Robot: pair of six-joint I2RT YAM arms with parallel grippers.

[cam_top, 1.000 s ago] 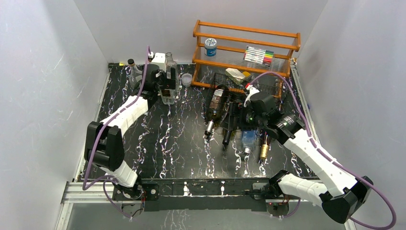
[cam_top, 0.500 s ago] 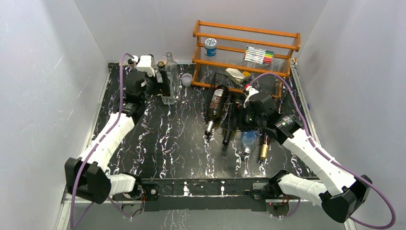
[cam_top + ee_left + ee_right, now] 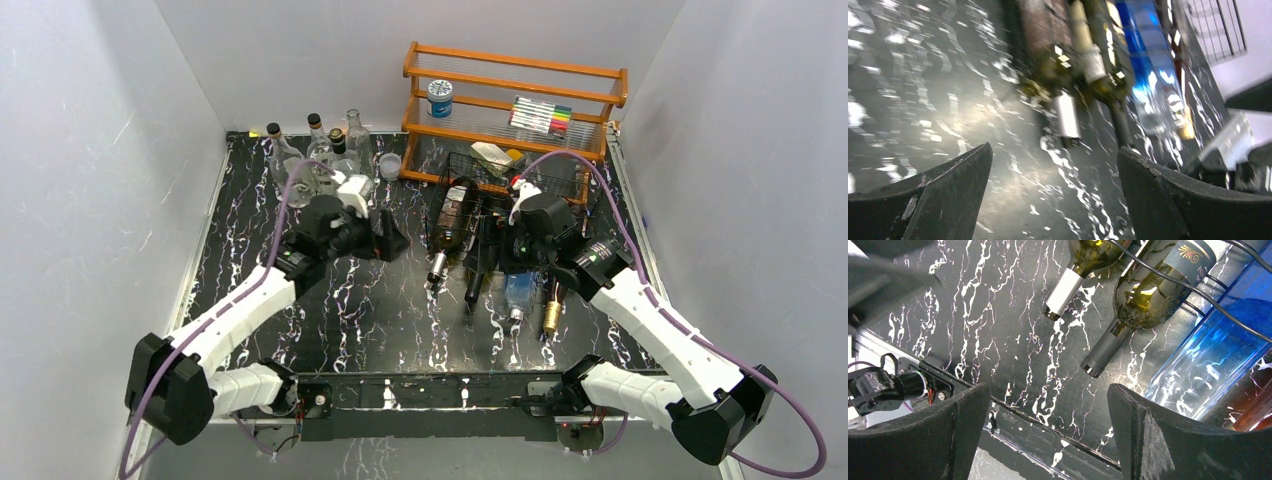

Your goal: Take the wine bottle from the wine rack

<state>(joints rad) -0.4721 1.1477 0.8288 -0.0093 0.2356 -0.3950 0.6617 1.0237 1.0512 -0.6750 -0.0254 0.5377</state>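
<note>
Left arm (image 3: 240, 305) and right arm (image 3: 650, 310) both reach forward, jaws spread wide.

Four dark and blue glass wine bottles (image 3: 448, 222) lie in one low black wire-mesh rack (image 3: 455, 165) at two o'clock, four upright clear glass bottles (image 3: 318, 150) and one small clear cup (image 3: 390, 166) stand at eleven o'clock, and one orange wooden shelf (image 3: 520, 75) at one o'clock holds one blue-lidded tin (image 3: 440, 97) and one pack of coloured markers (image 3: 541, 115).

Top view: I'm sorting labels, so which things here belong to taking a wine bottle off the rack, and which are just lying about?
Job: wine rack, silver-capped wine bottle, dark-capped wine bottle, left gripper, right gripper.
Lying about: orange shelf, marker set, blue-lidded jar, clear cup.
</note>
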